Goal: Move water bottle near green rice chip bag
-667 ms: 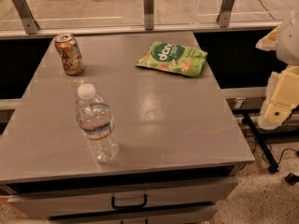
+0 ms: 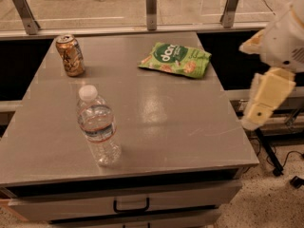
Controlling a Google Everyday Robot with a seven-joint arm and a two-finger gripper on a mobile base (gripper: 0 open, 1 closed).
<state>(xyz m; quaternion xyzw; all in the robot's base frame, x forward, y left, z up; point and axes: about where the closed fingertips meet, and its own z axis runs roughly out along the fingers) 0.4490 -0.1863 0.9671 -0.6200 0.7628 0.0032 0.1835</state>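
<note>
**Three items on one grey surface; gripper off to the right**

1. Water bottle [image 2: 97,127]: clear ribbed plastic with a white cap and a pale label carrying a reddish band. Stands upright on the near left part of the surface [image 2: 190,127], close to the front edge. Well apart from the bag, with bare grey top between them. Nothing touches it.

2. Green rice chip bag [image 2: 175,59]: bright green with white lettering and pictured orange-tan chips. Lies flat on the far right part of the surface, near the back edge.

3. Drink can [image 2: 70,55]: tan-gold, upright, at the far left corner. It stands behind the bottle and to the left of the bag, touching neither.

4. Gripper [image 2: 263,103]: cream-coloured, hanging from a white arm segment beyond the right edge of the surface, over the floor. It holds nothing and touches nothing. It is fully open.

5. Fittings: a drawer with a dark handle [image 2: 131,205] sits under the front edge. Metal rail posts [image 2: 151,8] stand behind the surface.
</note>
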